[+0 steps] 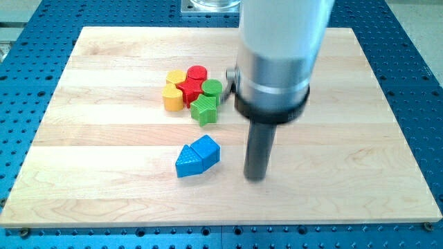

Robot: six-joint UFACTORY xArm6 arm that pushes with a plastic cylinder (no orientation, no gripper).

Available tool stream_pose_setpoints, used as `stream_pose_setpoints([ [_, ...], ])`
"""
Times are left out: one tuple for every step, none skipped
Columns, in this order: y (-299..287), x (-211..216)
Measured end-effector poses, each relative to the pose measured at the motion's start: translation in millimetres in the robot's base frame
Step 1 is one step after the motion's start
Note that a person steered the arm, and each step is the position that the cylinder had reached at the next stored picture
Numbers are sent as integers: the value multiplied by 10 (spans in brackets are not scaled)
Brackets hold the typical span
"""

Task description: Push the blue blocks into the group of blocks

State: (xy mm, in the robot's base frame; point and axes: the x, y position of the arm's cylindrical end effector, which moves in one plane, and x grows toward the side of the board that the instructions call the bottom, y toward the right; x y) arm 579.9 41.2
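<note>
Two blue blocks lie touching near the board's lower middle: a blue triangular block [185, 161] on the left and a blue cube-like block [206, 149] on its right. The group sits above them: a yellow block [172, 97], a second yellow block [176, 77], a red cylinder [197, 72], a red star-shaped block [189, 88], a green cylinder [212, 88] and a green star-shaped block [205, 109]. My tip [255, 177] rests on the board to the right of the blue blocks, apart from them.
The wooden board [104, 173] lies on a blue perforated table [415, 41]. The arm's wide grey body [277, 41] hangs over the board's upper right and hides part of it.
</note>
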Motion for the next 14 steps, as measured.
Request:
stream_pose_setpoints([
  [-613, 243],
  [-878, 216],
  [-914, 6],
  [-836, -288],
  [-1091, -560],
  [-1090, -836],
  [-1090, -996],
  [-1079, -1028],
  [-1202, -1159],
  [-1431, -1197],
  [-1482, -696],
  [-1078, -376],
  [-529, -414],
  [-12, -671],
])
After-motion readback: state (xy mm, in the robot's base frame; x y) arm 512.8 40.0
